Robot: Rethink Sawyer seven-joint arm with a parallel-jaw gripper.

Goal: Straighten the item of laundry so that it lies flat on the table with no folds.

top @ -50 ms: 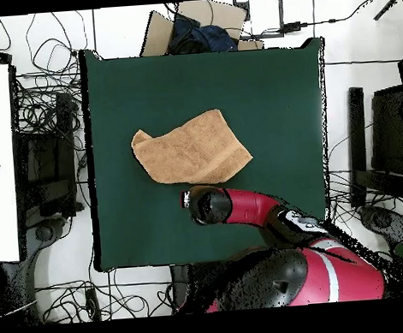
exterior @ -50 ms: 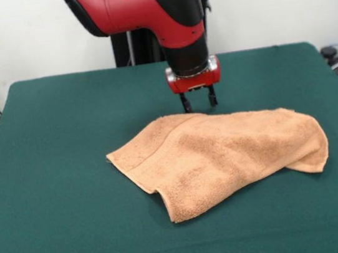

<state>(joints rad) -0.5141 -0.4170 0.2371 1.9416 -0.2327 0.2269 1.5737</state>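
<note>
While the gripper [exterior @ -50 ms: 198,101] hangs with jaws spread and empty just above the towel's [exterior @ -50 ms: 223,153] far edge, the towel lies near the middle of the table [exterior @ -50 ms: 51,181], doubled over itself. A risk is judged here: closing on the thick fold would likely pinch both layers, so a pull would drag the whole bundle rather than open it. The green felt-like top may also grip the pile and bunch it. The towel is peach-orange terry, looped and soft, with a woven band near one edge, rounded folds and an irregular outline.
</note>
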